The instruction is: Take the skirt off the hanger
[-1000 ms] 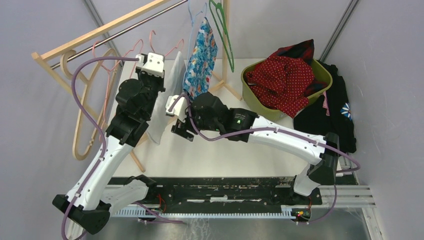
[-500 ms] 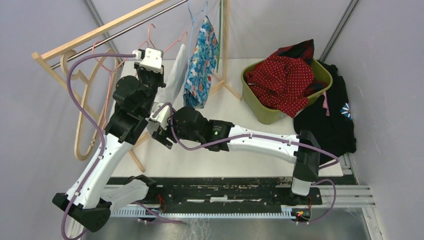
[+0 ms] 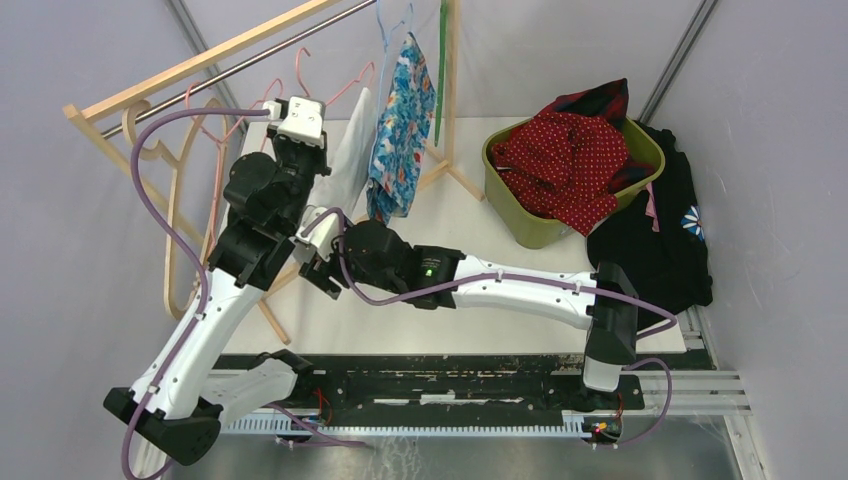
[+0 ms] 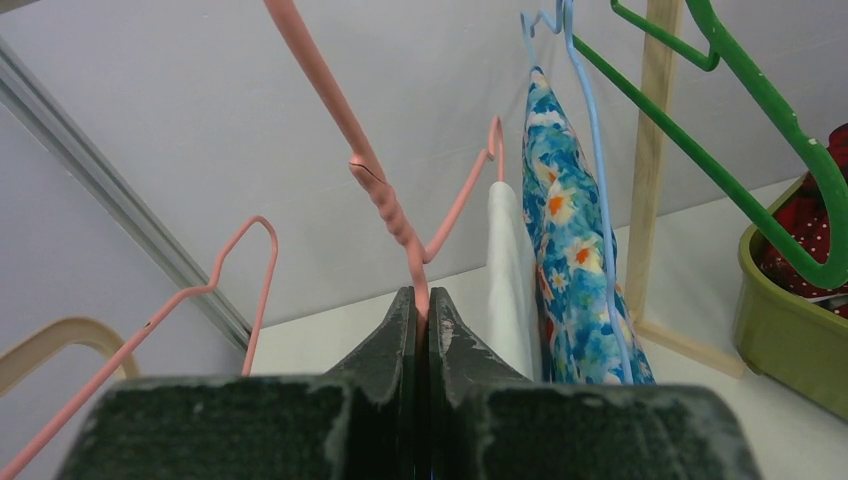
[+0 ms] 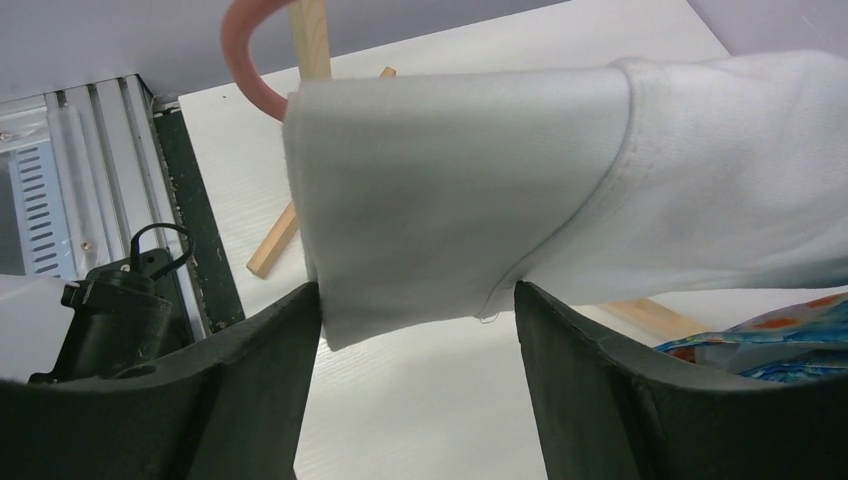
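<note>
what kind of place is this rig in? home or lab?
Probably a lab test cell: plain grey panel walls, a small wooden garment rack on a white table, a green bin of clothes.

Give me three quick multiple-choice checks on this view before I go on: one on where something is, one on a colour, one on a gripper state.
1. Where does the red dotted cloth lie?
A) in the green tub
B) hung up
C) flat on the tabletop

2. What colour is the hanger that the left gripper is shut on?
A) green
B) blue
C) pink

3. How does the right gripper stand?
A) shut on cloth
B) open, the white skirt's edge between its jaws
C) open, far from any cloth

Answers: A, the cloth is heaped in the tub and spills over its rim; C, the left wrist view shows a pink wire pinched between closed jaws; B, the right wrist view shows the jaws apart on either side of the skirt's edge.
</note>
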Motion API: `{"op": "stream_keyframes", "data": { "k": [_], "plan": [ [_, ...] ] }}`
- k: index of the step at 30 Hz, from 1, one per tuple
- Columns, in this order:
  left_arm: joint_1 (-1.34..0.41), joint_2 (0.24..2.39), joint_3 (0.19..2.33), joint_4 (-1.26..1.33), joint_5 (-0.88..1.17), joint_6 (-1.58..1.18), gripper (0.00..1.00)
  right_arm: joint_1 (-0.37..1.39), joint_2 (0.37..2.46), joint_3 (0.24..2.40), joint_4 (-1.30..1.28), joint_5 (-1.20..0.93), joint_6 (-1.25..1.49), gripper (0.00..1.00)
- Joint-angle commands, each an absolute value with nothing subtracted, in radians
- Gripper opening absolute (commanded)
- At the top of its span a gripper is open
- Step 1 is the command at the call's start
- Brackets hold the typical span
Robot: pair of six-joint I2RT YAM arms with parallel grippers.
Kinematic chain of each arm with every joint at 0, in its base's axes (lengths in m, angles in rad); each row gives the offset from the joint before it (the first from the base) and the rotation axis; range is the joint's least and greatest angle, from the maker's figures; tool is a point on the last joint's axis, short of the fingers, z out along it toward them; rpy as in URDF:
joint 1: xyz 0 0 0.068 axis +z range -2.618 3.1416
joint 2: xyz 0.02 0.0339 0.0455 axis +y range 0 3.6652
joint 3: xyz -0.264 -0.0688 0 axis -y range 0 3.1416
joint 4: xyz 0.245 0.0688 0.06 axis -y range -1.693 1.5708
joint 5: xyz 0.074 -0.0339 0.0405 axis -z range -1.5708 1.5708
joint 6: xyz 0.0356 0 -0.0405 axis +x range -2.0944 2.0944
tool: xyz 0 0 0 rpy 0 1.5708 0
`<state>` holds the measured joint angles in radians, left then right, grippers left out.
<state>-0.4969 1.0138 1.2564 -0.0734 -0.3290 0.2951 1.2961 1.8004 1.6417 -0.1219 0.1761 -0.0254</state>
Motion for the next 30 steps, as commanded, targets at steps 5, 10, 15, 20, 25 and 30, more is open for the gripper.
{"op": "stream_keyframes", "data": {
  "k": [5, 10, 15, 20, 25, 30],
  "plan": [
    [-0.505, 1.008, 1.290, 0.016, -0.313, 0.239, 0.03, 1.321, 1.865, 1.682, -0.042, 0.287, -0.077, 0.68],
    [-0.506, 0.992, 1.287, 0.017, -0.314, 0.238, 0.03, 1.272, 1.864, 1.632, -0.026, 0.516, -0.038, 0.27],
    [-0.505, 0.981, 1.278, 0.019, -0.322, 0.257, 0.03, 1.220, 1.828, 1.626, -0.098, 0.751, -0.008, 0.01],
    [-0.506, 0.979, 1.261, 0.027, -0.322, 0.258, 0.03, 1.200, 1.760, 1.599, -0.152, 0.903, -0.058, 0.01],
    [-0.507, 0.975, 1.241, 0.023, -0.337, 0.276, 0.03, 1.162, 1.596, 1.553, -0.163, 0.995, -0.167, 0.01],
    [-0.506, 0.976, 1.221, 0.035, -0.344, 0.292, 0.03, 1.163, 1.449, 1.565, -0.157, 0.971, -0.302, 0.01]
  ]
}}
